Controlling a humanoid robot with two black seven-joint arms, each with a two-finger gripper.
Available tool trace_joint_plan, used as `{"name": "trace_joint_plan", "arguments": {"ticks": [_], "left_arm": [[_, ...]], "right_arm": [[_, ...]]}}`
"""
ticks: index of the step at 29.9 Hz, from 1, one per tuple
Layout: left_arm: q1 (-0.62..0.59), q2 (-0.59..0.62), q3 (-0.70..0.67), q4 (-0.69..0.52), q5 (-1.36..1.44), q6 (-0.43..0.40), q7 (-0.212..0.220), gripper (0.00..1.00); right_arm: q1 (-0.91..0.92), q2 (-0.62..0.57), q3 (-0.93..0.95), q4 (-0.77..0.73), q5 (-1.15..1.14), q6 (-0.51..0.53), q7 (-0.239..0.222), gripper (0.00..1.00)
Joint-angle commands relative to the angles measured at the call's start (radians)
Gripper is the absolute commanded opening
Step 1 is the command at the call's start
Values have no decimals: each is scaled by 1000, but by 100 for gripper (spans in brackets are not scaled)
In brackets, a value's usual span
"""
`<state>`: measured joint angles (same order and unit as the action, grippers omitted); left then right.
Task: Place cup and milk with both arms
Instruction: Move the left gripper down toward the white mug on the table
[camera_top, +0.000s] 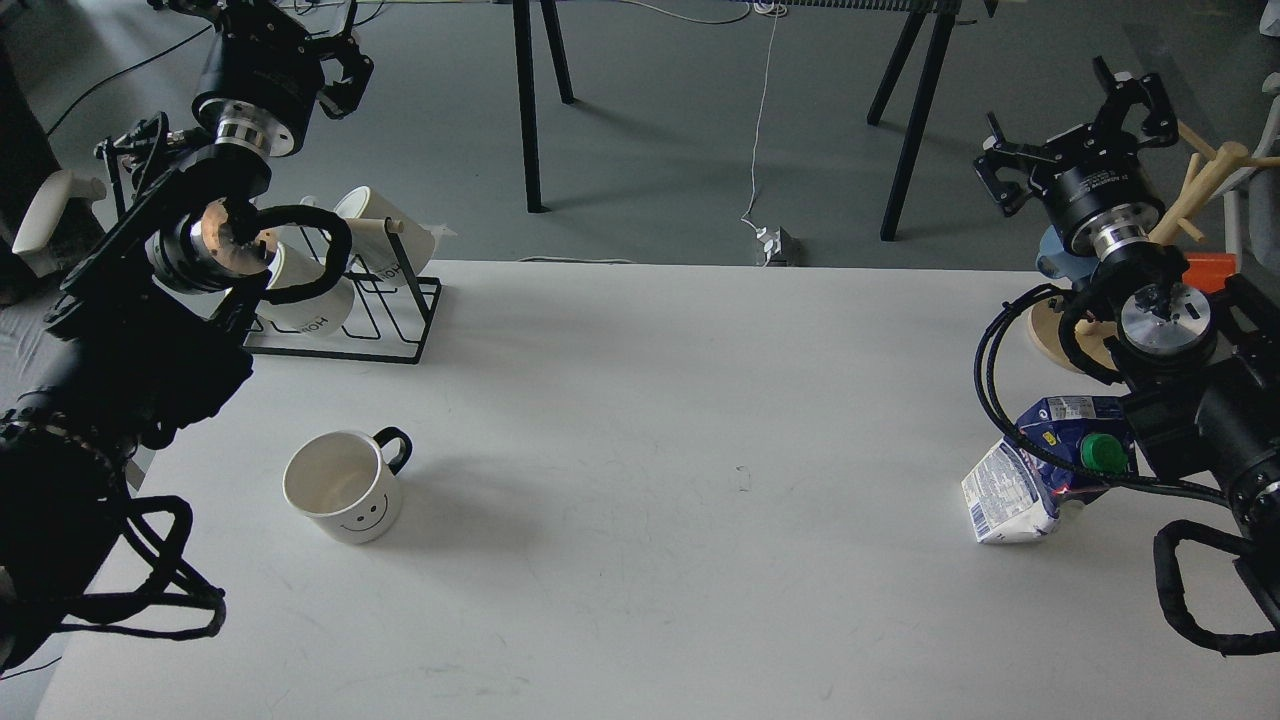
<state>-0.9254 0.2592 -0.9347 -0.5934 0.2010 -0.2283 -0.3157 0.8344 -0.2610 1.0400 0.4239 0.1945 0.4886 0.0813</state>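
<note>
A white bench (640, 420) fills most of the view. The cup (343, 487) stands upright on its left side, about midway between front and back. It is a white mug with a black handle pointing back and to the right, and a little smiley face on the side facing us. Nothing is touching it.

The milk (1030, 470) is far over on the right side of the bench. It is a small blue and white carton with a round green cap (1103, 452), and it looks dented and leaning. The right arm's thick part and its black cables cross just in front of it (so part of the carton is hidden).

The left end effector (335, 70) is held high at the top left, above the floor past the bench, well away from the cup. It is dark, and I cannot tell how its fingers stand. The right end effector (1075, 125) is up high on the right, with its two fingers spread wide and nothing between them.

Behind the cup sits a black wire rack (400, 330) with white mugs with lettering (310, 305). At the right edge stands a wooden mug tree (1200, 190).
</note>
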Motion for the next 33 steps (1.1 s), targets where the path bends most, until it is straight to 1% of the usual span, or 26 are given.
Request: {"name": "trace_joint_plan", "arguments": {"ticks": [1, 7, 8, 10, 12, 15, 17, 19, 22, 25, 27, 29, 30, 31, 32, 33], "left_arm": [[-1, 0, 11, 0, 0, 9, -8, 100], [-6, 8, 10, -3, -3, 12, 6, 100], [-7, 11, 17, -3, 0, 7, 13, 100], [-3, 17, 48, -28, 11, -25, 46, 100], [3, 58, 124, -92, 21, -52, 50, 99], [32, 156, 204, -205, 24, -52, 46, 98], [83, 210, 237, -299, 37, -51, 46, 98], [137, 297, 273, -409, 108, -54, 46, 98], [209, 455, 294, -579, 282, -57, 44, 96], [324, 604, 283, -794, 406, -36, 32, 95], [384, 678, 281, -890, 478, 7, 29, 94], [422, 716, 287, -919, 572, 36, 17, 94], [433, 726, 289, -918, 637, 40, -5, 94], [444, 735, 292, -916, 712, 40, -35, 93], [459, 739, 294, -914, 791, 41, -61, 91], [482, 749, 297, -914, 898, 43, -78, 88]], "right_arm": [[-1, -3, -1, 47, -1, 0, -2, 99], [3, -3, -3, 64, -1, 0, -3, 99], [3, -3, -5, 64, -3, 0, -2, 99], [2, -4, -6, 64, -3, 0, -2, 99], [-1, -6, -6, 64, -3, 0, -2, 99], [-8, -20, -5, 68, -1, 0, 0, 99], [-33, -30, 11, 100, 2, 0, 3, 99], [-72, -62, 20, 165, 2, 0, 6, 99], [-116, -80, 22, 220, 0, 0, 6, 99], [-152, -89, 25, 228, 2, 0, 6, 99], [-169, -93, 28, 234, 2, 0, 8, 99], [-198, -93, 32, 249, 3, 0, 9, 99], [-216, -93, 38, 274, 2, 0, 11, 99], [-236, -93, 48, 294, 2, 0, 11, 99], [-247, -93, 52, 308, 2, 0, 11, 99], [-254, -93, 57, 318, 2, 0, 11, 99]]}}
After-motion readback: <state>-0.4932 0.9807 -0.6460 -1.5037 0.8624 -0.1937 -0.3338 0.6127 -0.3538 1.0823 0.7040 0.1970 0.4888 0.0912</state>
